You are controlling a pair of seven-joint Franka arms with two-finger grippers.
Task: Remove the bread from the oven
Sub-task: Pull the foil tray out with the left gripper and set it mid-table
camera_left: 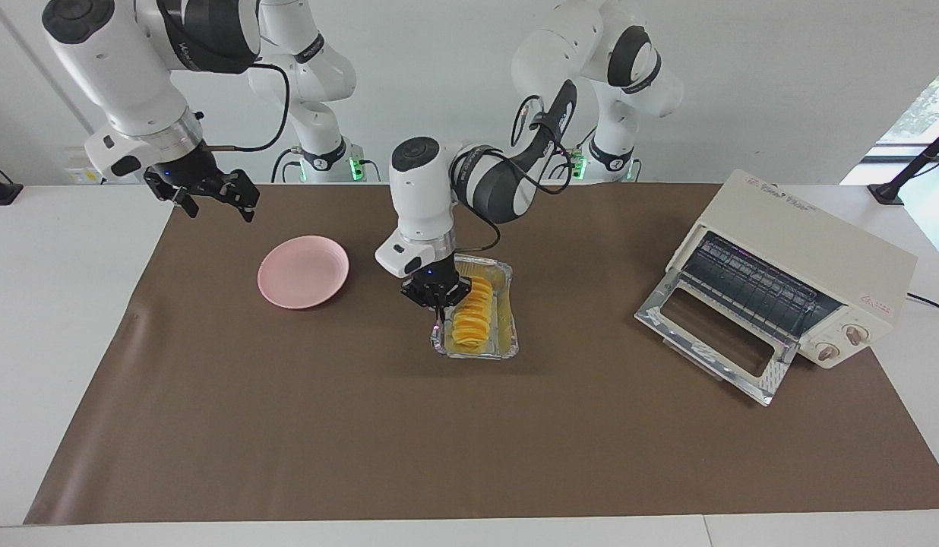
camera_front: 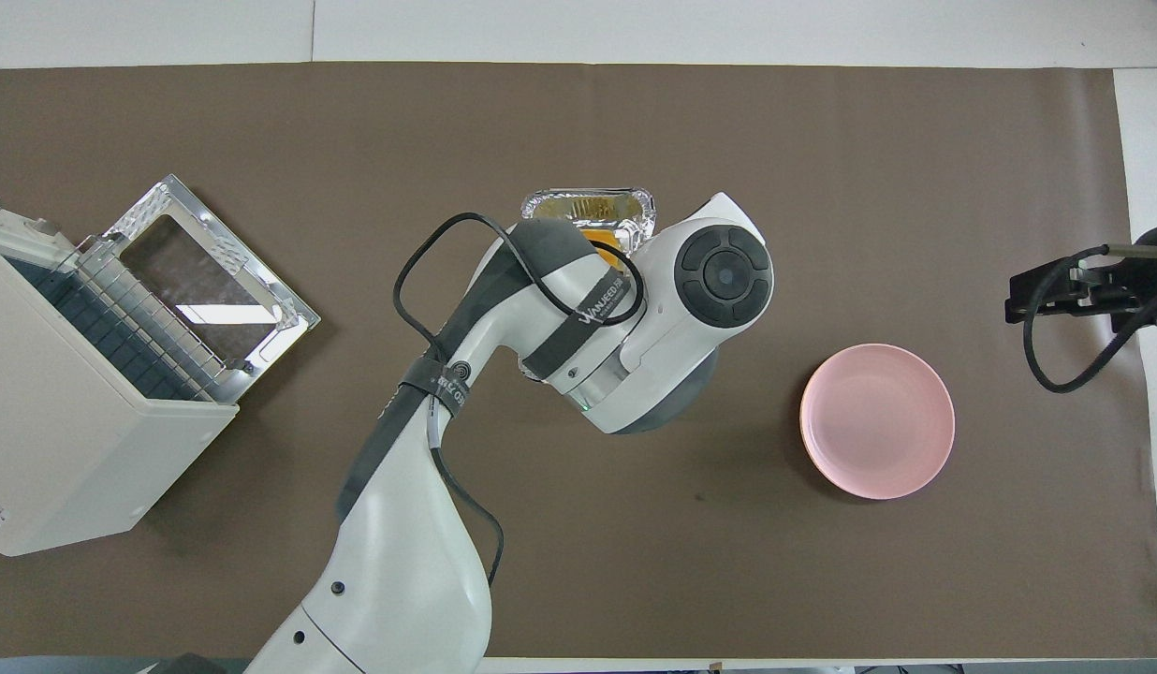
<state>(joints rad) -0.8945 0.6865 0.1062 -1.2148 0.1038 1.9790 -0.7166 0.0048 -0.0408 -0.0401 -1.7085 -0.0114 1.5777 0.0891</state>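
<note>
White table [camera_left: 59, 319] under brown mat [camera_left: 363, 425]; oven [camera_left: 788, 266], pink plate [camera_left: 303, 271].

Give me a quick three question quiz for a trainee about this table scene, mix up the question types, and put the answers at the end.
1. True or false: the bread lies on the wire rack inside the oven.
2. Multiple choice: the left gripper is shut on what? A) the rim of the foil tray B) the pink plate C) the oven door
3. Fill in: the right gripper, jaws open, waits in the air above the table edge near the ____.

Key: 1 false, the bread lies in the foil tray, held above the brown mat; 2 A; 3 pink plate.
</note>
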